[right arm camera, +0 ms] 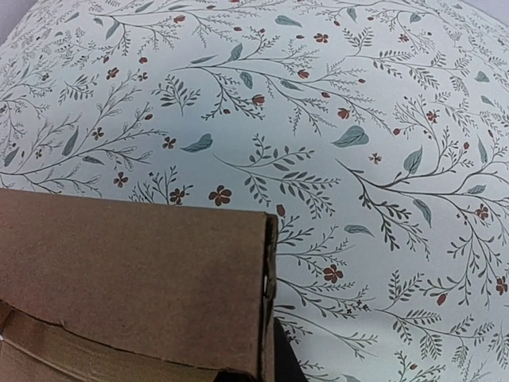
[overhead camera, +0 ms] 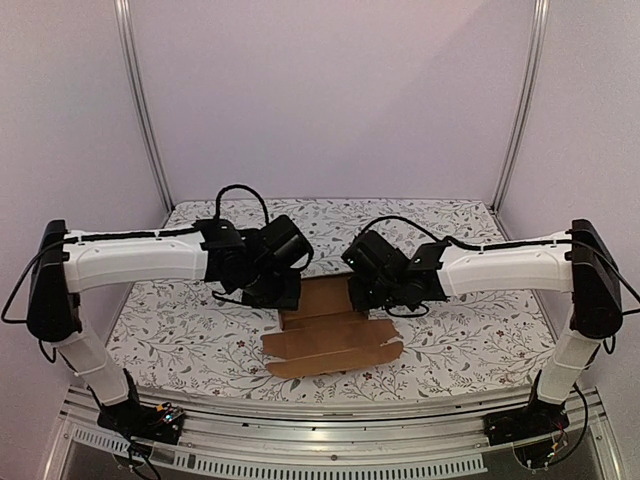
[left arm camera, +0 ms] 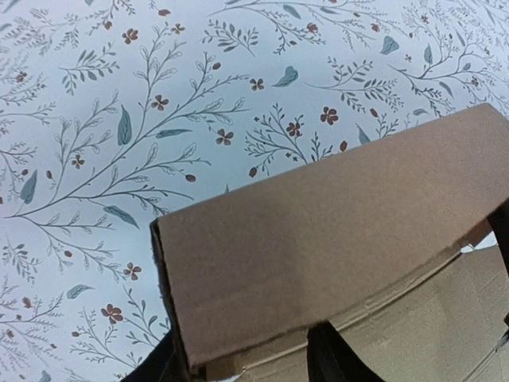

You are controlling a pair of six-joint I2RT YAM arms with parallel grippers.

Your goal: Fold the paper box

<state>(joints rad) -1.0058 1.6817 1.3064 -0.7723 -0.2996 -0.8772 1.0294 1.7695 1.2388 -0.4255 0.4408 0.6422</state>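
From the top external view, the paper box (overhead camera: 325, 335) is seen lying mid-worktop (overhead camera: 470, 330) on the flowered cloth, partly folded: a flat panel with a notched flap extends toward the arm bases, while the far part is hidden under both wrists. The left pincer (overhead camera: 285, 293) and the right pincer (overhead camera: 385, 297) are lowered at the box's far corners; whether their fingers are apart or together cannot be told here.

In the left wrist view, a cardboard panel is seen raised and folded over, with a creased lower layer beneath it. A dark finger (left arm camera: 330, 354) shows at the panel's near edge, but no clear grip can be made out.

In the right wrist view, the opposite end of the same raised panel is shown, with its corrugated edge facing the camera. The pincer's state cannot be told.

The task is judged roughly midway: one wall is up, while the front flap and tabs are left unfolded.
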